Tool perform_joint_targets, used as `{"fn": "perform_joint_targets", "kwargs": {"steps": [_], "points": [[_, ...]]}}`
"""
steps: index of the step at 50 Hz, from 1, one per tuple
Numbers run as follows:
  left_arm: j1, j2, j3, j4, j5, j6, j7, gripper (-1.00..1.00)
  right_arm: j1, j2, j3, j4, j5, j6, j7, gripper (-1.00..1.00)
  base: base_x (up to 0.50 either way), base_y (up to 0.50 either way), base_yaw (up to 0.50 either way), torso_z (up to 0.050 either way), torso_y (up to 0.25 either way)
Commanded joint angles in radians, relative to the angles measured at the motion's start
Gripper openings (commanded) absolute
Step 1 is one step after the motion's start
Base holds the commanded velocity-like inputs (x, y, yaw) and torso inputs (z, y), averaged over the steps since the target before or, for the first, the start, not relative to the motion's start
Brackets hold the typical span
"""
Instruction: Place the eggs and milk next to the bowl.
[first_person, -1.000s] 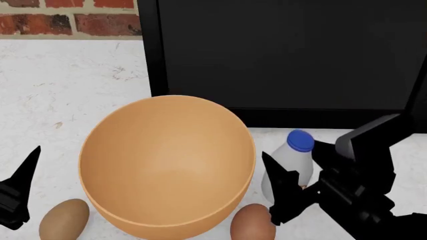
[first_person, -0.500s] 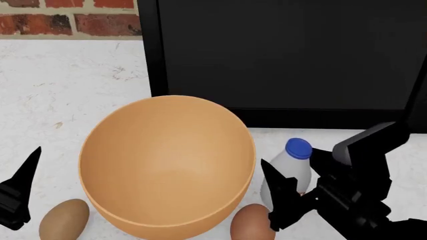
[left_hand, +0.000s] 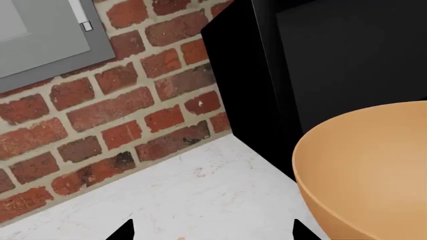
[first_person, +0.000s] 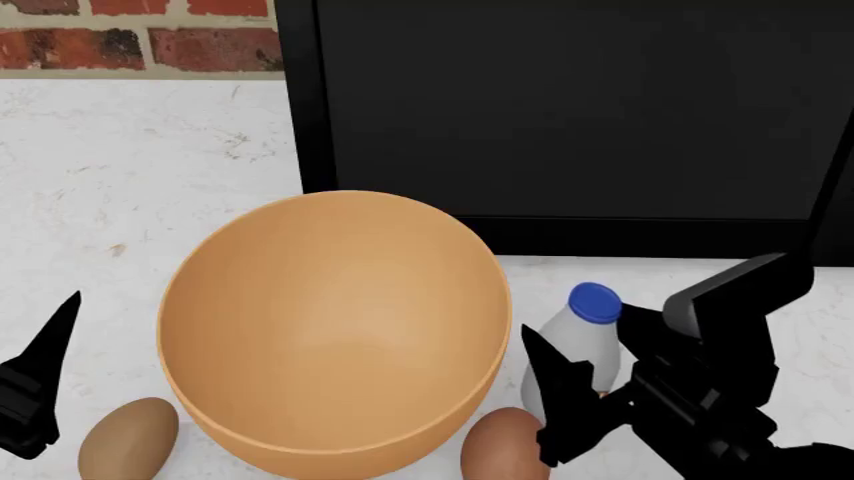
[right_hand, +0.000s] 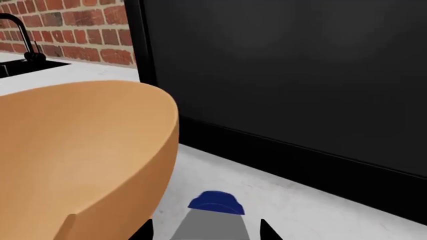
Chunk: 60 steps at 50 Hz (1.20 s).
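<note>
The large orange-tan bowl stands on the white counter; it also shows in the left wrist view and the right wrist view. The lighter tan egg lies at the bowl's near left. The redder brown egg lies at its near right. My right gripper is shut on the milk, a white bottle with a blue cap, upright just right of the bowl. My left gripper is open and empty, beside the tan egg; its fingertips are wide apart.
A big black appliance front stands right behind the bowl and milk. A red brick wall runs along the back. A black tap over a sink is beyond the bowl. A grey panel hangs on the wall.
My right gripper has come down and a little nearer with the milk, which now stands straighter and lower beside the bowl. The left gripper, bowl and eggs have not moved.
</note>
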Motion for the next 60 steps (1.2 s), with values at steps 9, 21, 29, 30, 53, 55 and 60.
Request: {"fn": "perform_joint_targets", "kwargs": {"steps": [9, 21, 29, 30, 53, 55, 60], "points": [[0.002, -0.001, 0.000, 0.001, 0.000, 0.000, -0.002, 1.00, -0.002, -0.005, -0.006, 0.031, -0.031, -0.034, -0.028, -1.00, 0.00, 0.00, 0.00, 0.000, 0.000], [0.004, 0.001, 0.006, -0.009, 0.010, 0.010, 0.003, 1.00, 0.003, -0.003, -0.015, 0.009, -0.027, -0.014, -0.019, 1.00, 0.00, 0.00, 0.00, 0.000, 0.000], [0.009, 0.002, 0.005, -0.018, 0.014, 0.020, 0.008, 1.00, -0.001, -0.002, -0.012, 0.004, -0.023, -0.015, -0.017, 1.00, 0.00, 0.00, 0.00, 0.000, 0.000], [0.010, 0.002, 0.004, -0.020, 0.014, 0.023, 0.009, 1.00, -0.001, -0.002, -0.012, 0.006, -0.024, -0.017, -0.018, 1.00, 0.00, 0.00, 0.00, 0.000, 0.000], [0.010, -0.002, -0.004, -0.002, 0.001, 0.017, 0.003, 1.00, 0.021, 0.036, 0.002, -0.087, 0.008, 0.045, 0.022, 1.00, 0.00, 0.00, 0.00, 0.000, 0.000], [0.012, -0.004, -0.006, 0.001, 0.000, 0.017, 0.002, 1.00, 0.023, 0.041, 0.005, -0.095, 0.011, 0.052, 0.027, 1.00, 0.00, 0.00, 0.00, 0.000, 0.000], [0.012, -0.005, -0.008, 0.001, -0.001, 0.019, 0.003, 1.00, 0.028, 0.052, 0.010, -0.116, 0.018, 0.067, 0.038, 1.00, 0.00, 0.00, 0.00, 0.000, 0.000]]}}
